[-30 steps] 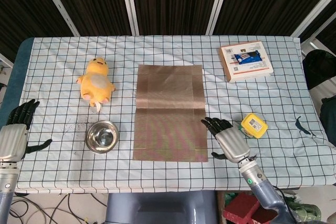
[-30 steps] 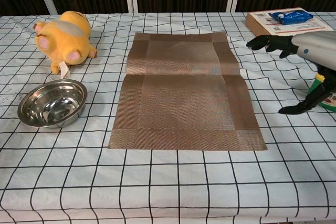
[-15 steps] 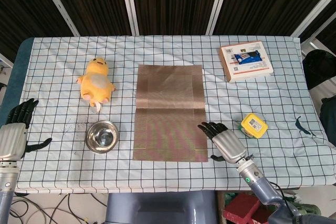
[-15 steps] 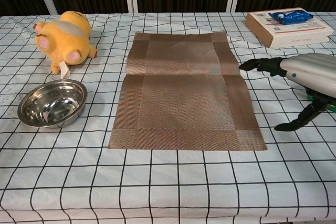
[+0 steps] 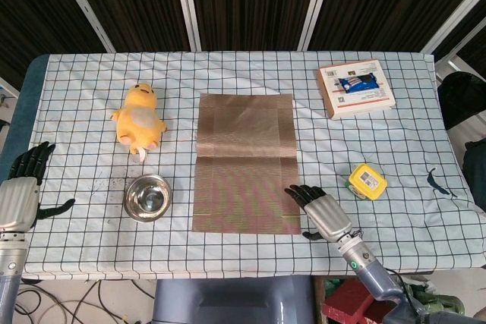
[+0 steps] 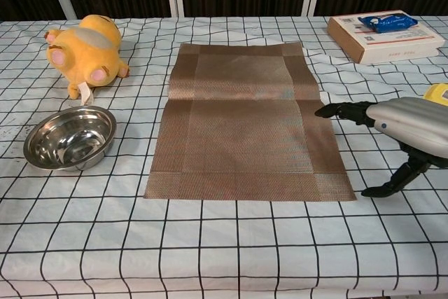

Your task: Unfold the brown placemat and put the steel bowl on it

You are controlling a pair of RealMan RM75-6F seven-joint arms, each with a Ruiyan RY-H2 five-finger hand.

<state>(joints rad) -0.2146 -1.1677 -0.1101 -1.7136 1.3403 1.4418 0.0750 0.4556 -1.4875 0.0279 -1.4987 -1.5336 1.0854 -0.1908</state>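
lying just beside right hand (image 5: 325, 214): placemat (image 5: 244, 161)

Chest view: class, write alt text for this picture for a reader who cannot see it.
A brown placemat lies unfolded on a checked tablecloth, with an empty steel bowl left of it, off the mat. The right hand, holding nothing, hovers at the mat's right edge; a yellow plush toy and a box sit farther back.

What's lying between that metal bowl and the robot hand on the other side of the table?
The unfolded brown placemat lies flat between the steel bowl and the right hand, plain in both views.
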